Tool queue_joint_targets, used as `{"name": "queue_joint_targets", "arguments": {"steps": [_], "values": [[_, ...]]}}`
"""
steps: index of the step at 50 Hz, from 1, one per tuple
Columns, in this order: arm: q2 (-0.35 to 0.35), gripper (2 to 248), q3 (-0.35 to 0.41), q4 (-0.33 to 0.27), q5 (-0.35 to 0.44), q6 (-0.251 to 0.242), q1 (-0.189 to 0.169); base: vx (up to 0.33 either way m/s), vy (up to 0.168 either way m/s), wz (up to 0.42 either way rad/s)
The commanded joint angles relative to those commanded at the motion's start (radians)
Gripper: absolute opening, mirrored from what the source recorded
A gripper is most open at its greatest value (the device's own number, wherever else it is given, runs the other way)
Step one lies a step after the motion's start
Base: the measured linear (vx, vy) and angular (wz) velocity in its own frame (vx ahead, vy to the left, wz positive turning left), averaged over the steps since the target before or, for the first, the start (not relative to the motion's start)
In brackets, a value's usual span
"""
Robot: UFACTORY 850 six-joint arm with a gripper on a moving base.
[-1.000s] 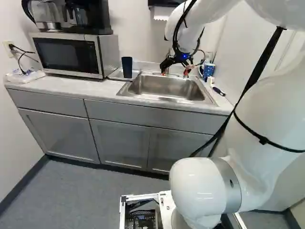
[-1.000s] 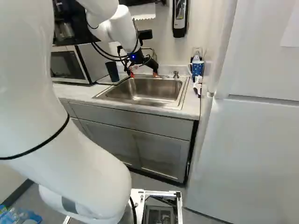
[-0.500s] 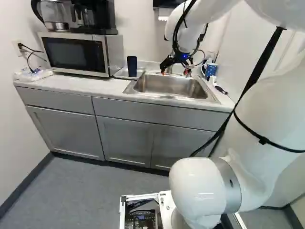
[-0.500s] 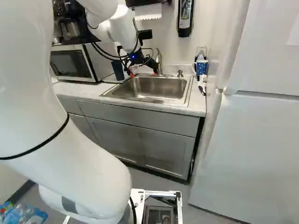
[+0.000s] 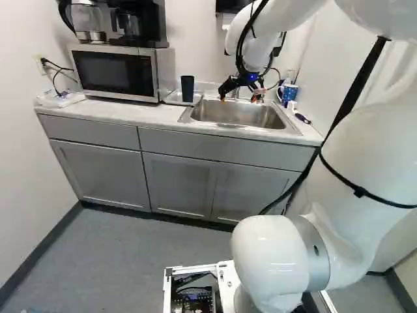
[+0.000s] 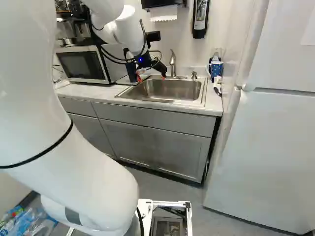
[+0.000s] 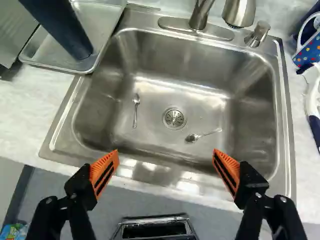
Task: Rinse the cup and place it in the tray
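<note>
My gripper (image 5: pixel 238 98) is over the sink's middle in the left base view. The wrist view shows the gripper (image 7: pixel 165 157) open and empty, its orange pads wide apart above the near edge of the sink (image 7: pixel 175 60). A dark blue tumbler (image 7: pixel 65 30) stands in the metal tray (image 7: pixel 106 14) beside the sink, ahead of one finger. On the sink's opposite side is a blue dotted mug (image 7: pixel 310 50), partly cut off; the left base view shows this mug (image 5: pixel 289 96) near the wall.
Two spoons (image 7: pixel 136 102) lie in the basin. The faucet (image 6: pixel 173 64) rises behind it. A microwave (image 5: pixel 114 70) with a coffee maker on top stands left of the tray. A dark-handled brush (image 5: pixel 301 118) lies right of the sink; a white fridge (image 6: pixel 275 147) is at the right.
The base has moved: the whole scene has shifted rightward in both base views. The arm holds its pose above its lowest joint, and the gripper stays open.
</note>
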Motion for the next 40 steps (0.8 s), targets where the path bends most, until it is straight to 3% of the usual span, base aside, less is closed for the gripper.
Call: {"name": "queue_joint_targets", "arguments": {"steps": [40], "values": [[0.000, 247, 0.000, 0.000, 0.000, 0.000, 0.000, -0.119, 0.071, -0.156]]}}
